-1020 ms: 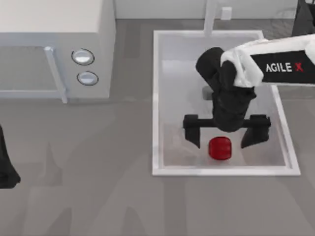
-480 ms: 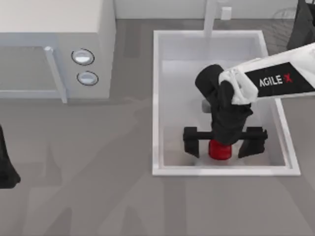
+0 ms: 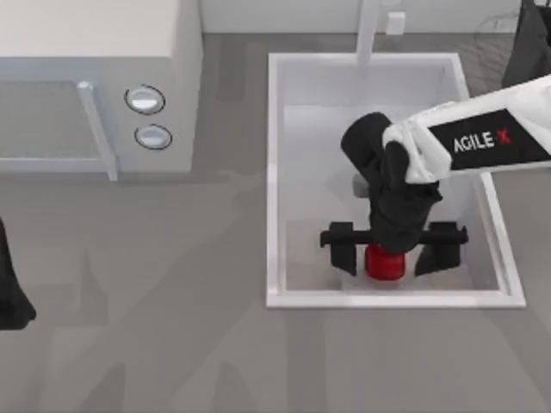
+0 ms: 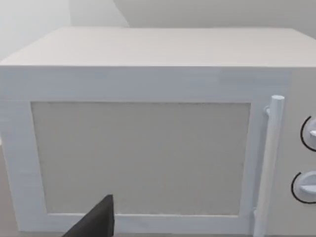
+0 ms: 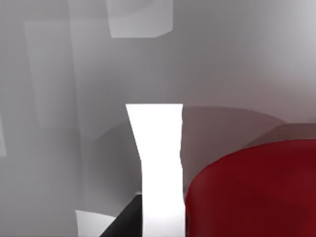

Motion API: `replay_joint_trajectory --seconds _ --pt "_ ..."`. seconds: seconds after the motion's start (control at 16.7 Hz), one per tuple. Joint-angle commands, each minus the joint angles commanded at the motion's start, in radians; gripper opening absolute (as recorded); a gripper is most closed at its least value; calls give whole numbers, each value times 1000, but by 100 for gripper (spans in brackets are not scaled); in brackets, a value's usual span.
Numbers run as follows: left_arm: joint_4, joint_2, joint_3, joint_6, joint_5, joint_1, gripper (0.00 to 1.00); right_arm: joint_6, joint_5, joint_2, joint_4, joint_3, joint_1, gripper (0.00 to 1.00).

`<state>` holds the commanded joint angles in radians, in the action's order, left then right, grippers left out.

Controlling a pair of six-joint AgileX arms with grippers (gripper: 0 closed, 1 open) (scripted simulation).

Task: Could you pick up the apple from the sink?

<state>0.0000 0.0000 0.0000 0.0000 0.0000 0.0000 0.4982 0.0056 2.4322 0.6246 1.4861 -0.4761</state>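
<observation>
A white microwave [image 3: 95, 82] stands on the grey table [image 3: 172, 344]. Two round knobs [image 3: 145, 100] sit one above the other, right of its door handle [image 3: 96, 129].

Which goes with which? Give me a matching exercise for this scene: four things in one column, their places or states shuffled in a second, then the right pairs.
Things:
1. apple
2. right gripper
3. left arm
4. microwave

Places or states:
A. parked at the table's left edge
B. red, on the sink bottom near its front rim, between two black fingers
C. white, door shut, left of the sink
D. lowered into the basin, fingers open on either side of the fruit

Pairs: 1-B, 2-D, 3-A, 4-C
</observation>
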Motion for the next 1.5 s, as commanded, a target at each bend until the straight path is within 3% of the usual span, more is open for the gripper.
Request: replay_joint_trajectory --seconds 0.3,0.36,1.02,1.26,1.5 --pt "0 0 0 0 0 0 100 0 0 0 0 0 0 2" --pt "0 0 0 0 0 0 100 0 0 0 0 0 0 0" --pt "0 0 0 0 0 0 100 -8 20 -63 69 49 2 0" --pt "0 0 0 0 0 0 100 -7 20 -95 265 218 0 0" --pt "0 0 0 0 0 0 100 -9 19 -156 594 441 1 0"
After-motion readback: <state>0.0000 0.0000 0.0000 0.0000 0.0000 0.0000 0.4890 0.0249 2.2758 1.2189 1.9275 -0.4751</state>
